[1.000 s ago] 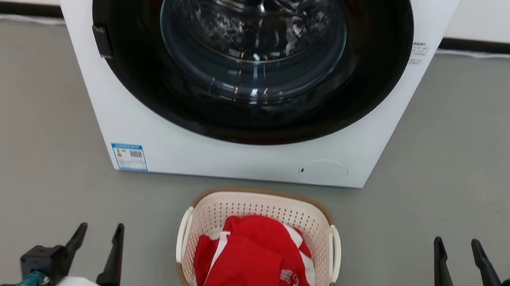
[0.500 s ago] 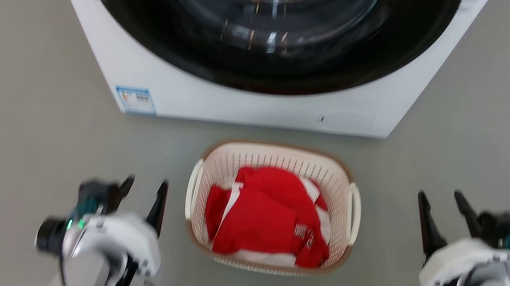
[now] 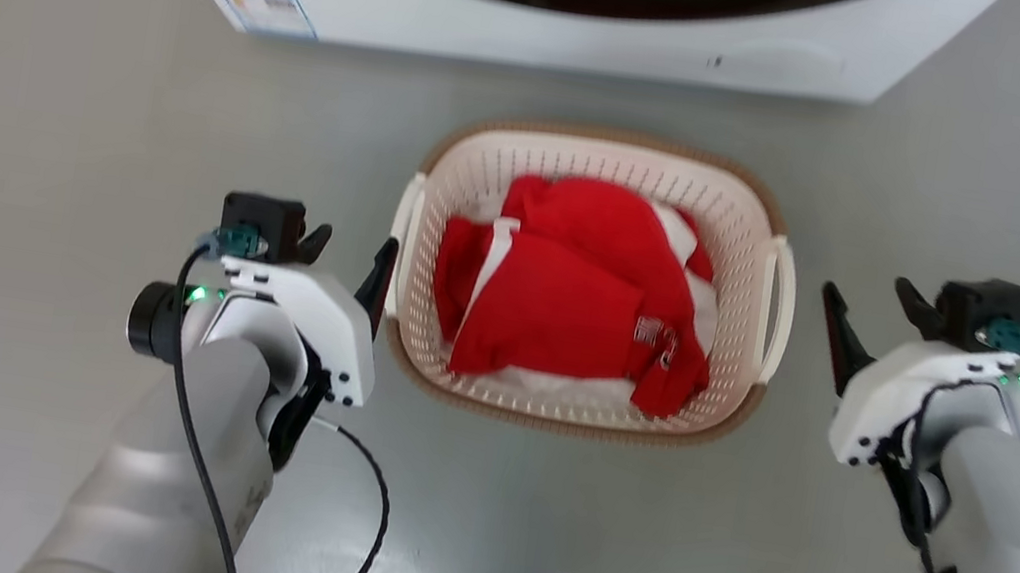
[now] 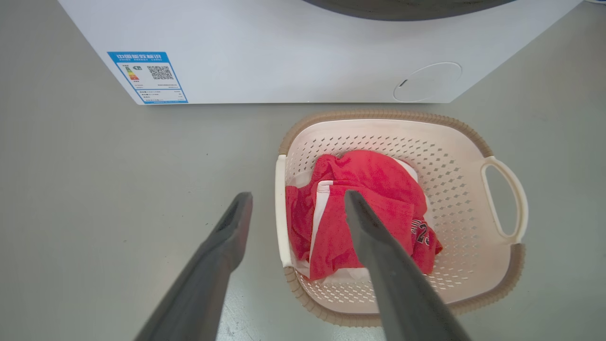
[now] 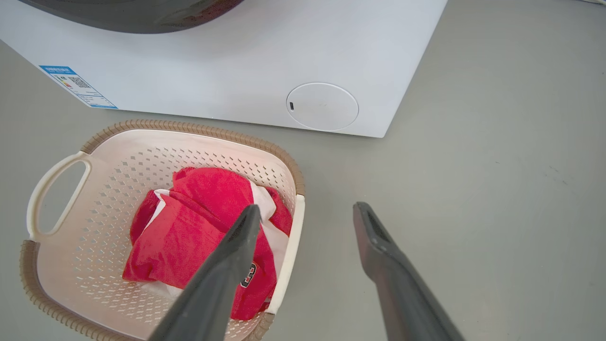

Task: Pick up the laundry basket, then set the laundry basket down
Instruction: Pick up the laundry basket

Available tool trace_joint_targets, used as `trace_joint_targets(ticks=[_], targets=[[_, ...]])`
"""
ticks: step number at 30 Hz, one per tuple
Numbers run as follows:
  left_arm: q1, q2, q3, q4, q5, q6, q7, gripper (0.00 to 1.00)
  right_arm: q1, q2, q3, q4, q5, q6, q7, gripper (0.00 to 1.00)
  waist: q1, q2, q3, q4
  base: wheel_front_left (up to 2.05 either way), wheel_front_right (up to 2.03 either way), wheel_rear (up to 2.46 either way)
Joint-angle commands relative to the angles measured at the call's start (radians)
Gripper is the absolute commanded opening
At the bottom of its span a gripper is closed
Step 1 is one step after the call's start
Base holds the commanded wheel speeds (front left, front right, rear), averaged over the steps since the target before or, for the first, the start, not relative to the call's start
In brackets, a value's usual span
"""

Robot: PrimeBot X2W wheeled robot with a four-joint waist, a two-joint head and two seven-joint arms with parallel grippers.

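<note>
Grey floor (image 3: 30,184) holds the laundry basket (image 3: 591,152) before a white washing machine (image 3: 508,28)

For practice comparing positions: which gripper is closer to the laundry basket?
The left gripper: its inner finger nearly reaches the laundry basket's left handle, while a clear gap separates the right gripper from the right handle.
</note>
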Motion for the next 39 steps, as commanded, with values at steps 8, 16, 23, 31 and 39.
trace_joint_targets(ticks=[8,16,23,31,39], targets=[[-0.113,0.021,-0.060,0.061,-0.067,0.013,0.002,1.00,-0.069,0.035,0.084,0.082,0.048,0.006,-0.027,1.00,-0.0001,0.0000,0.108,-0.026,0.00,0.00,0.00],[-0.179,0.021,-0.120,0.121,-0.083,0.033,0.008,1.00,-0.110,0.047,0.138,0.128,0.088,0.006,-0.058,1.00,-0.0001,0.0000,0.168,-0.043,0.00,0.00,0.00],[-0.230,0.024,-0.138,0.167,-0.080,0.047,0.003,1.00,-0.143,0.041,0.178,0.150,0.123,0.006,-0.079,1.00,-0.0001,0.0000,0.218,-0.045,0.00,0.00,0.00],[-0.265,0.037,-0.149,0.187,-0.077,0.060,0.010,1.00,-0.165,0.041,0.211,0.162,0.157,0.006,-0.093,1.00,-0.0001,0.0000,0.249,-0.045,0.00,0.00,0.00],[-0.290,0.044,-0.162,0.195,-0.075,0.066,0.015,1.00,-0.185,0.043,0.240,0.170,0.186,0.006,-0.100,1.00,-0.0001,0.0000,0.280,-0.046,0.00,0.00,0.00]])
